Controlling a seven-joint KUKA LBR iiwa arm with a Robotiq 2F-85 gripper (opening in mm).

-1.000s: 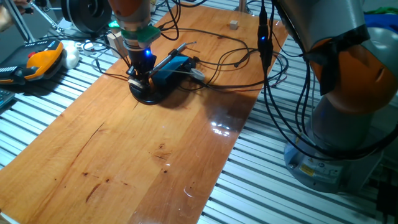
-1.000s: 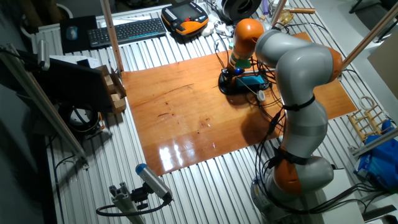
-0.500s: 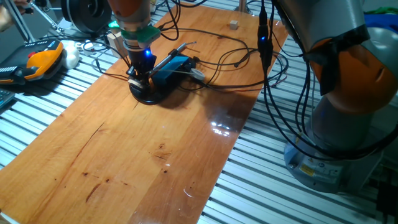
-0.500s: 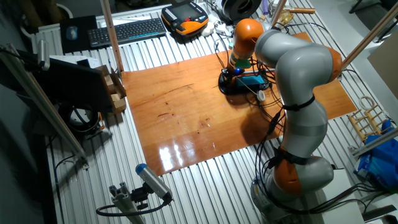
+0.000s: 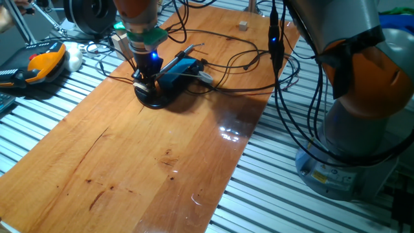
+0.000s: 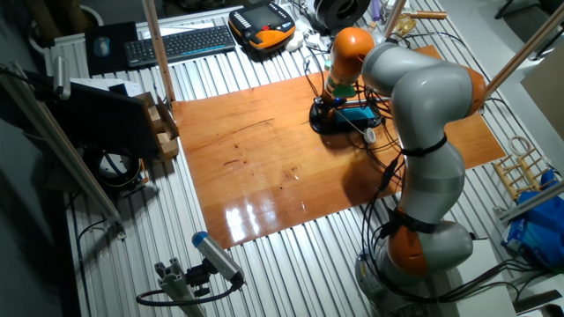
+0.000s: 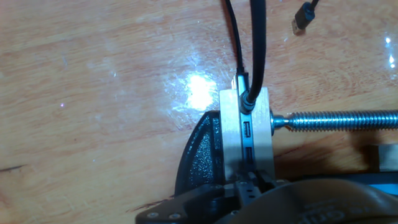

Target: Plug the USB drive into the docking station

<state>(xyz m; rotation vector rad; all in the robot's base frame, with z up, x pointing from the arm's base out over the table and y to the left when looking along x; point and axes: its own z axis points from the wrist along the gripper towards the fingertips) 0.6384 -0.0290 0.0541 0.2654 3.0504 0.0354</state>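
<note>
One far-left item: an orange-and-black device (image 5: 44, 62) lies on the ribbed metal bench, off the wooden board; a round white piece (image 5: 75, 61) sits just beside it
Wooden board: a glossy tabletop (image 5: 149, 162) runs across the bench; ceiling light glares on it towards the right edge
Gripper: the gripper (image 5: 146, 76) points straight down at the left end of the blue box, a blue light glowing on the wrist above it; from the other fixed view it (image 6: 335, 99) sits under the orange wrist joint; in the hand view only its dark underside (image 7: 249, 186) shows at the bottom edge; whether the claw is spread, closed or gripping something, I cannot tell
USB drive: I cannot pick it out in any view; the spot at the fingertips is hidden
Black base: a curved black base (image 5: 152, 97) rests on the board directly under the gripper and bears the box
Docking station: the docking station (image 5: 178, 70) lies tilted on that base, its left end beneath the gripper; in the hand view its slim grey edge with two small ports one above the other is clamped between a vise's two pale jaws, a black cable (image 7: 255, 50) plugged in at the top
Threaded rod: a metal screw (image 7: 339, 120) meets the vise's right jaw
Cables: thin black cables (image 5: 246, 65) loop over the board to the right of the box
Wooden block: a small tan block (image 5: 243, 25) stands near the far edge, well apart from the box
Arm: the grey-and-orange arm (image 5: 362, 77) rises from the bench at the far right
</note>
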